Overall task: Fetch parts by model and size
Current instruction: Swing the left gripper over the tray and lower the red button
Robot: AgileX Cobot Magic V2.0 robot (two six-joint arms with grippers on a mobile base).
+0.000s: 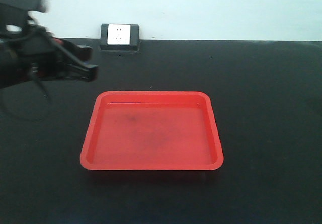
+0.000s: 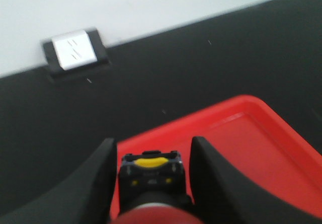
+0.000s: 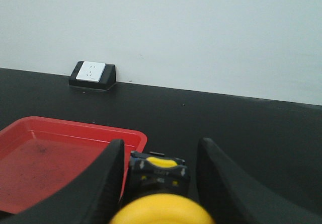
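While my left fingers [image 2: 151,146] hang in the air off the back left corner of the red tray [image 1: 151,133], they are closed on the red-capped switch [image 2: 151,183], with one finger on each side of its black body. The switch lies long-ways along my fingers. Its round red cap is back by my wrist and its base points out the front. From my left wrist, the tray lies ahead and a bit to the right, and its near edge shows just past the switch. So I think this hand needs only a short move forward and right, then down. In the middle, the tray sits flat on the black tabletop [image 1: 271,108] with nothing in it. A wall socket [image 1: 119,35] sits behind it at the back edge. Over on the right, my right fingers [image 3: 161,143] are closed the same way on the yellow-capped switch [image 3: 158,183], cap toward my wrist and base pointing out. From there the tray lies ahead and to the left, with its corner just beside the switch. My right arm does not show in the front view, so I cannot tell how high it hangs. I think my left hand is nearer to the tray, so the red one looks set to go in first.
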